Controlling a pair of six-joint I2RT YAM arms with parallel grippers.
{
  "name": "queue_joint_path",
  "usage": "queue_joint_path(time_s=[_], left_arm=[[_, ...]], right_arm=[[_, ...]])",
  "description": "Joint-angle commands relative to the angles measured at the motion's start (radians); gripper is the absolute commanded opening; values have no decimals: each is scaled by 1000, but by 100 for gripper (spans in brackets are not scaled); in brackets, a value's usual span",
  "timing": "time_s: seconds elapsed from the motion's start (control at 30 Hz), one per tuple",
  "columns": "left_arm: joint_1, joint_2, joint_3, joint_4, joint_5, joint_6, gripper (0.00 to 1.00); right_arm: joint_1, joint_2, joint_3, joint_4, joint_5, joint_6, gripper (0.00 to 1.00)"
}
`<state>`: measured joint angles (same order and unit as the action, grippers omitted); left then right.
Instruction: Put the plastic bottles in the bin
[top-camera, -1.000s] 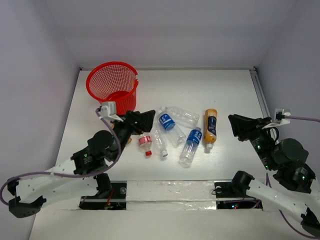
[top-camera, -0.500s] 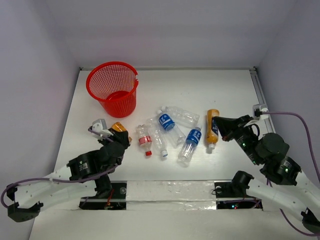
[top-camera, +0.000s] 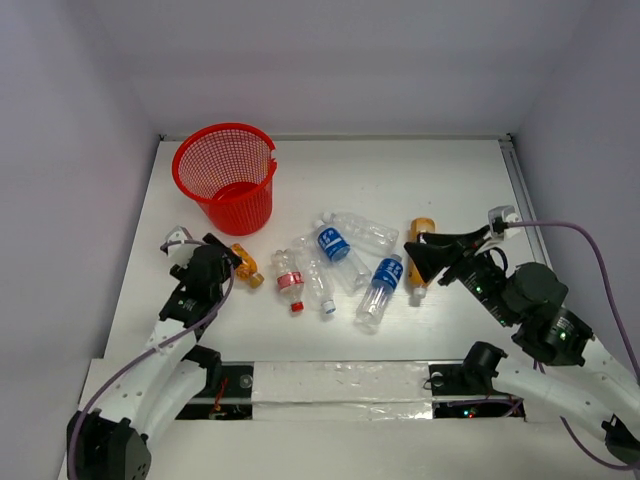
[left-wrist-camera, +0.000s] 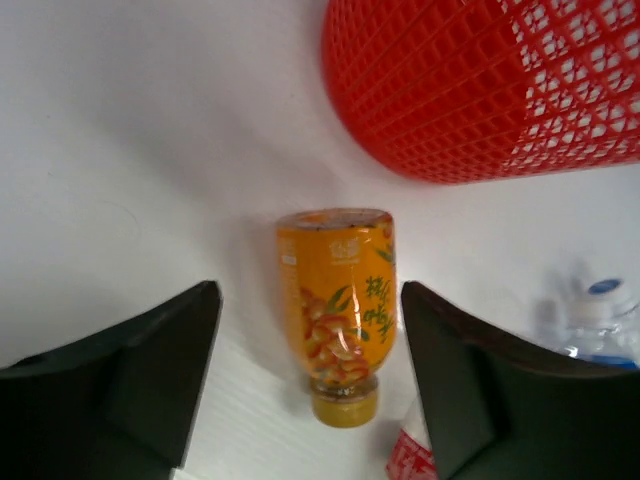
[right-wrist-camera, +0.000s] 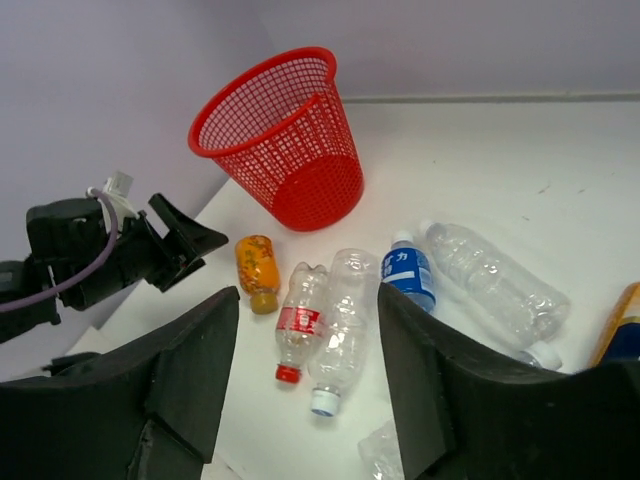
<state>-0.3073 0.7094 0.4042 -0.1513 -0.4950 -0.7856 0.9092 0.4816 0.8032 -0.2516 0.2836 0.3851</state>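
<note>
Spread left fingers (left-wrist-camera: 150, 370) straddle the orange bottle (left-wrist-camera: 338, 300), centre frame, untouched; right fingers (right-wrist-camera: 190, 380) spread, empty. Risk: closing off-centre rolls bottle across the surface (left-wrist-camera: 120, 120) toward bin (left-wrist-camera: 480, 90).

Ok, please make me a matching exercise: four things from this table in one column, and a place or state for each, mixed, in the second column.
1. bin
2. short orange bottle
3. red-label bottle
4. tall orange bottle

A. partly hidden by the right gripper
B. standing upright, far left
C. lying between the open fingers of the left gripper, untouched
D. lying, red cap toward the near edge

Pairs: 1-B, 2-C, 3-D, 4-A
</note>
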Motion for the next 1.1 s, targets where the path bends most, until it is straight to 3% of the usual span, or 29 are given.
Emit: queue_joint_path(time_s=[0.0, 0.1, 0.47, 0.57, 0.67, 0.77, 0.87, 1.0, 1.07], left_arm=[[30, 5, 1, 159, 141, 63, 78], [39, 91, 7, 216, 168, 75, 90], [66, 331, -7, 372, 191, 75, 89], [76, 360, -18, 410, 185, 74, 84], [76, 415, -4, 441, 182, 82, 73], [76, 430, -28, 501, 179, 72, 65], [76, 415, -64, 535, 185, 72, 59], [76, 435, -53, 536, 202, 83, 64], [76, 444, -51, 552, 211, 91, 59]], right_arm=[[-3, -18, -10, 35, -15, -18, 68], [-3, -1, -22, 57, -21, -22, 76], [-3, 55, -44, 92, -44, -18, 80], [-3, 63, -55, 109, -41, -17, 80], [-3, 94, -67, 118, -12, 8, 80], [-3, 138, -81, 114, 44, 43, 67], [-3, 182, -81, 104, 58, 61, 63], [-12, 219, -56, 69, 103, 78, 69], [-24, 236, -47, 37, 164, 89, 76]])
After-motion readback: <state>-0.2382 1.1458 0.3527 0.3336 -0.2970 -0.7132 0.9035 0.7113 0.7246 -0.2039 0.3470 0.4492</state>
